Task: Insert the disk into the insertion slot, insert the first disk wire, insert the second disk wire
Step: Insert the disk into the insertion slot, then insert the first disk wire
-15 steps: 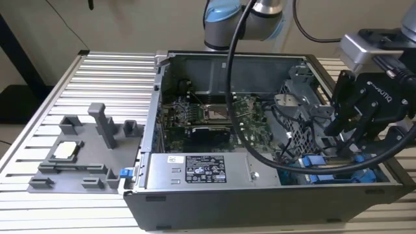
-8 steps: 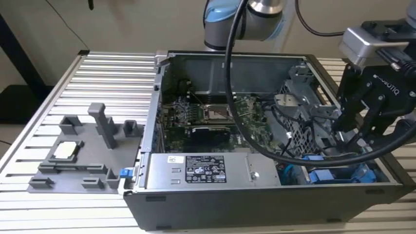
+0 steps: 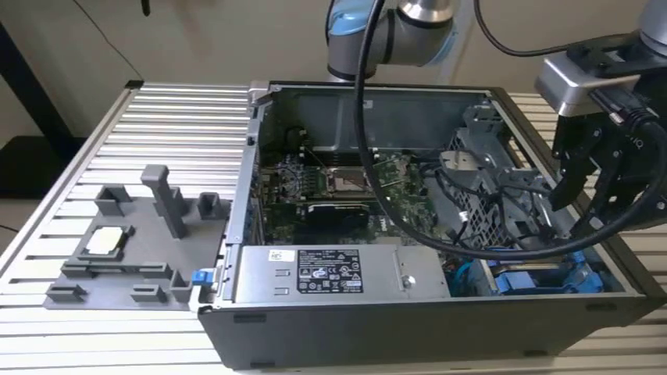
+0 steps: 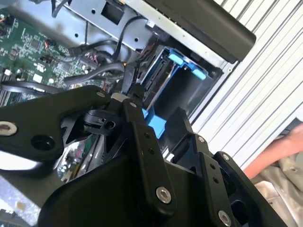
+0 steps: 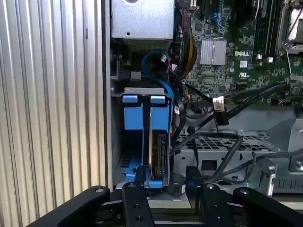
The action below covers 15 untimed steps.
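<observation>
The disk [image 5: 160, 151] stands on edge in its blue frame [image 5: 158, 109], seated in the drive bay at a corner of the open computer case [image 3: 344, 332], next to a second blue frame [image 5: 132, 118] and near the grey power supply box [image 3: 323, 273]. The gripper [image 3: 583, 219] hangs over this bay with its jaws spread apart and nothing held; in the first wrist view its fingers [image 5: 140, 177] flank the frame's near end. Black cables [image 5: 227, 113] cross beside the bay. The case stands on the slatted desk [image 3: 177, 117]
</observation>
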Tool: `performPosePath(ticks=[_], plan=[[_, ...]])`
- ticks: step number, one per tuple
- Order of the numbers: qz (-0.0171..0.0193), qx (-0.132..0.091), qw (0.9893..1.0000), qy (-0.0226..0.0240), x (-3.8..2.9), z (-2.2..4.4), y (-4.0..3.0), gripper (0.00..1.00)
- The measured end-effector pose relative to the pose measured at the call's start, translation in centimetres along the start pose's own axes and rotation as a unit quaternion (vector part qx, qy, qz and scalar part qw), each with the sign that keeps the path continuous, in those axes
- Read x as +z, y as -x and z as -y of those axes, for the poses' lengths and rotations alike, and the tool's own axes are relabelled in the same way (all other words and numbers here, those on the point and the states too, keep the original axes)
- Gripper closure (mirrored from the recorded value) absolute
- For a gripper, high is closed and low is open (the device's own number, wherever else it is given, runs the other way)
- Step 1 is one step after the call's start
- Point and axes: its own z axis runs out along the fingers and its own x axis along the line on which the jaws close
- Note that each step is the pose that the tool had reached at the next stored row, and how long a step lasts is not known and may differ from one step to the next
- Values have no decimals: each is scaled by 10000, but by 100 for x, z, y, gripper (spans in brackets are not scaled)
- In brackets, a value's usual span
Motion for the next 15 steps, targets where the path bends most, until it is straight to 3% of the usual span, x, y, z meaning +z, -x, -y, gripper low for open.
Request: performPosePath(ticks=[4,10,15], plan=[[0,-2,10000,-20,-1,-17,90,53],[-45,-43,9997,-228,24,-28,155,53],[-78,-145,9995,-264,48,-39,188,53]])
